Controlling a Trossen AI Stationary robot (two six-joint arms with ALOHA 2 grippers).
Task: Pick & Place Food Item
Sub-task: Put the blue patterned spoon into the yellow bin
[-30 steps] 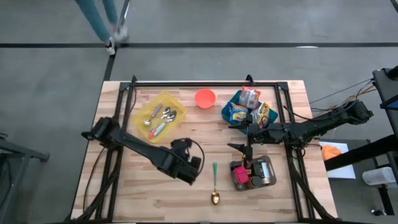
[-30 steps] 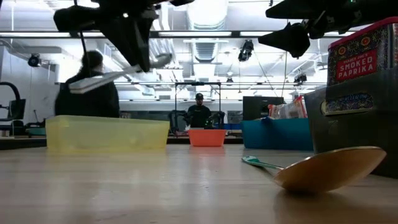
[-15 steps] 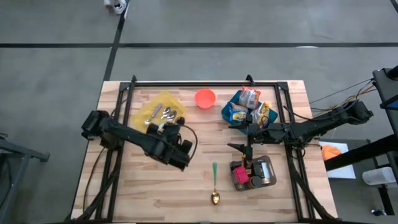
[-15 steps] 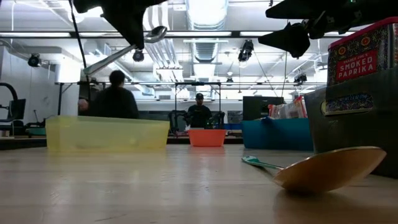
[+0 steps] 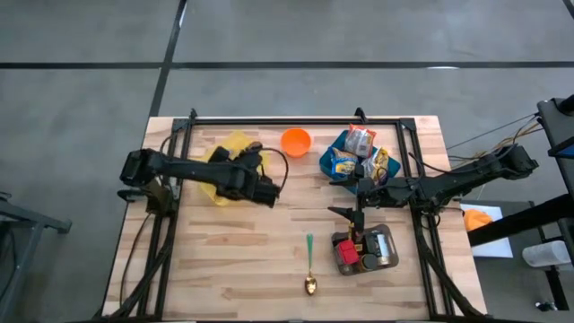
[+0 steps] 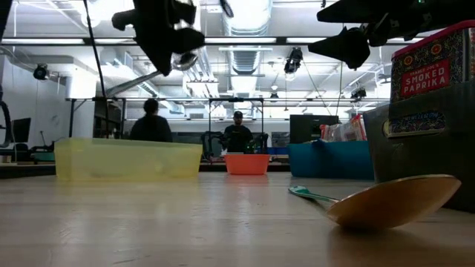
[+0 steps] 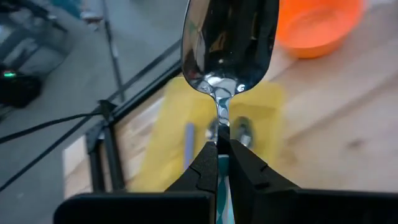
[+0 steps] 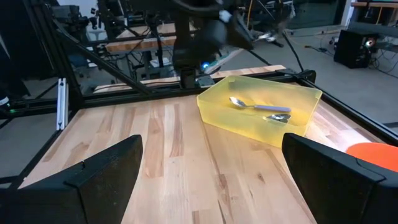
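My left gripper point(image 5: 255, 161) hangs over the right side of the yellow bin point(image 5: 221, 149), shut on a silver spoon point(image 7: 229, 43) whose bowl sticks out to one side of the fingertips. In the low view the spoon's bowl point(image 6: 184, 59) shows high above the bin point(image 6: 126, 159). My right gripper point(image 8: 208, 180) waits open, with nothing between its fingers, above the table's right half point(image 5: 352, 199). Snack packets fill a blue bin point(image 5: 359, 158) at the far right. A grey tray point(image 5: 366, 251) holds spice tins. My left gripper pinches the spoon's thin neck point(image 7: 221, 132), just behind the bowl, between its two fingers. The fingers lie across the spoon, slanting down toward the bin. The spoon is lifted clear of table and bin; a teal strip of handle point(image 7: 224, 186) runs out on the other side of the fingers.
More spoons lie in the yellow bin point(image 8: 261, 109). An orange bowl point(image 5: 295, 141) stands at the far middle. A gold spoon with a green handle point(image 5: 309, 269) lies near the front edge. People stand in the room behind the table point(image 6: 151, 122).
My left gripper has carried the silver spoon from the table's middle toward the far edge and upward, ending over the yellow bin. Its wrist has rolled on the way, and the spoon has turned with it. It has stayed shut on the spoon.
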